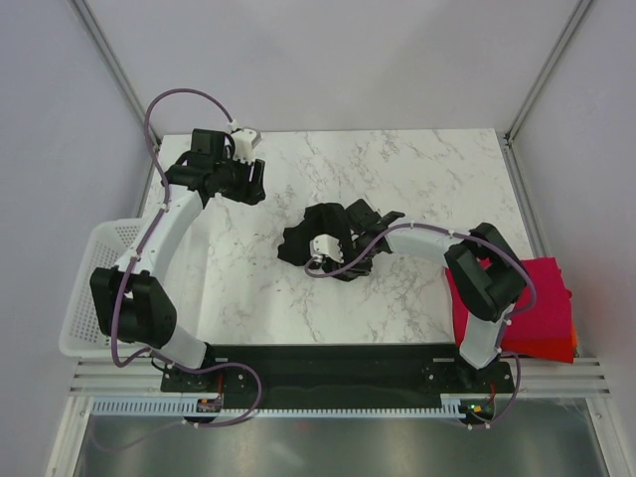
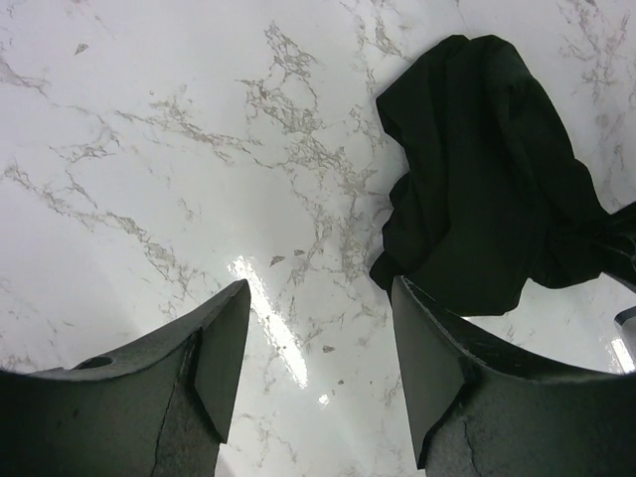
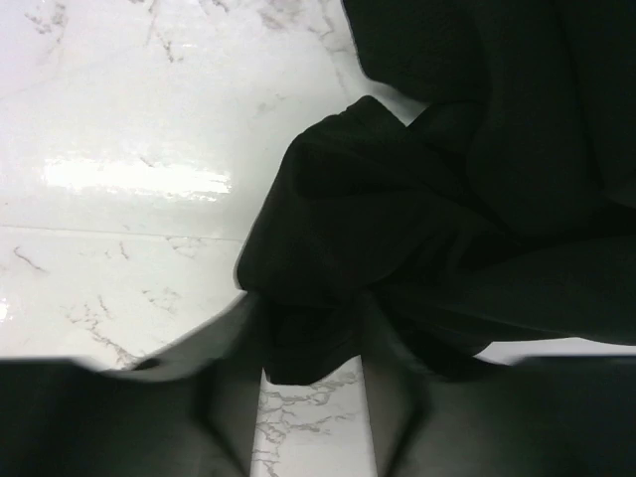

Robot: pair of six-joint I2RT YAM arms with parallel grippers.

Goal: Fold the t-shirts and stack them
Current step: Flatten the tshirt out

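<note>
Right end effector [image 1: 320, 256], apparently on t-shirt [image 1: 298, 240]

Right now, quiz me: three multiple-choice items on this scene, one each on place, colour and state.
1. The folded red shirts lie: A) at the far-left corner B) at the table's right edge C) mid-table.
2. The crumpled shirt is: A) white B) black C) orange.
3. The left tool is: A) open, empty B) shut on cloth C) shut on nothing.
B: the red stack sits at that edge. B: dark against the pale table. A: bare table shows in its gap.
</note>
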